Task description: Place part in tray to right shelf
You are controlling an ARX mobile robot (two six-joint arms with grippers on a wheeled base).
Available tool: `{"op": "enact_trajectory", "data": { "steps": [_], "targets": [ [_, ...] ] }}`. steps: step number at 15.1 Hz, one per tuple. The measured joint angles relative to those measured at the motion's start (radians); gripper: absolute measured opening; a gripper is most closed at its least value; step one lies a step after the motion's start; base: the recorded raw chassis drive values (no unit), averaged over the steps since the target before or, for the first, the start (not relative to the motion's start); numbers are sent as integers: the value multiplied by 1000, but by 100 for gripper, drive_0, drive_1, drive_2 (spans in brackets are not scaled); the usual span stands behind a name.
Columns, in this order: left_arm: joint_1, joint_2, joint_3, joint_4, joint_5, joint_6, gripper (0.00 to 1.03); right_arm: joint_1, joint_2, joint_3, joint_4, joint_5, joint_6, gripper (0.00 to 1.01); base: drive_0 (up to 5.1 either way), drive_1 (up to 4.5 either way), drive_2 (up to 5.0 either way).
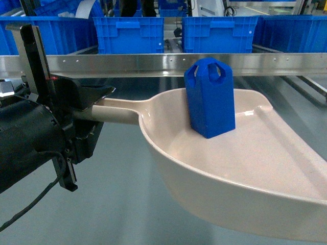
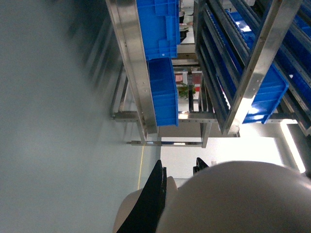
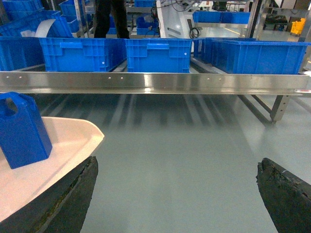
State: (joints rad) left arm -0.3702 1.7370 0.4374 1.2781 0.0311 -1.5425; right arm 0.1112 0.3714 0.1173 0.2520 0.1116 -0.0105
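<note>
Looking across your head view from the left: your left gripper [image 1: 94,104] is clamped on the handle of the tray [image 1: 286,168], with the black fingers pinching the cream handle right where it comes out at about 9 o'clock of the scoop. The tray is held up in the air over the grey floor [image 1: 122,204], with nothing under it that I can see.

Inside the bowl, the part [image 1: 210,98] is standing upright, up toward 12 o'clock of the tray near the back rim, with its domed top and cut-out holes showing. It's resting on the tray's floor and nothing is gripping it.

Behind all that, the steel front rail [image 1: 127,64] of the right shelf runs the full width at 12 o'clock, screws visible, and blue crates [image 1: 130,33] sit behind it.

The left wrist cam mostly shows the grey floor and the steel shelving with blue crates, with the tray's pale underside [image 2: 243,199] and 2 dark fingers at the lower right.

Over on the right: your right gripper [image 3: 177,194] is spread wide, with 2 black fingers [image 3: 286,194] at 7 and 5 o'clock of its wrist view and nothing but floor between them. The tray's edge sits just over the left finger; whether they touch, I can't tell.
</note>
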Motion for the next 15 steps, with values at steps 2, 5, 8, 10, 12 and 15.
{"op": "enact_trajectory", "data": {
  "steps": [2,5,8,10,12,15],
  "targets": [
    [0,0,0,2,-2,2,13,0,0,0,0,0,0,98,-98,-98,-98],
    [0,0,0,-1,-3,2,13,0,0,0,-2,0,0,98,-98,-98,-98],
    [0,0,0,2,-2,2,13,0,0,0,-1,0,0,98,-98,-98,-98],
    [0,0,0,2,-2,1,13,0,0,0,-4,0,0,98,-98,-98,-98],
    [0,0,0,2,-3,2,13,0,0,0,0,0,0,98,-98,-98,-98],
    [0,0,0,3,-1,2,13,0,0,0,-1,0,0,98,-98,-98,-98]
  ]
}}
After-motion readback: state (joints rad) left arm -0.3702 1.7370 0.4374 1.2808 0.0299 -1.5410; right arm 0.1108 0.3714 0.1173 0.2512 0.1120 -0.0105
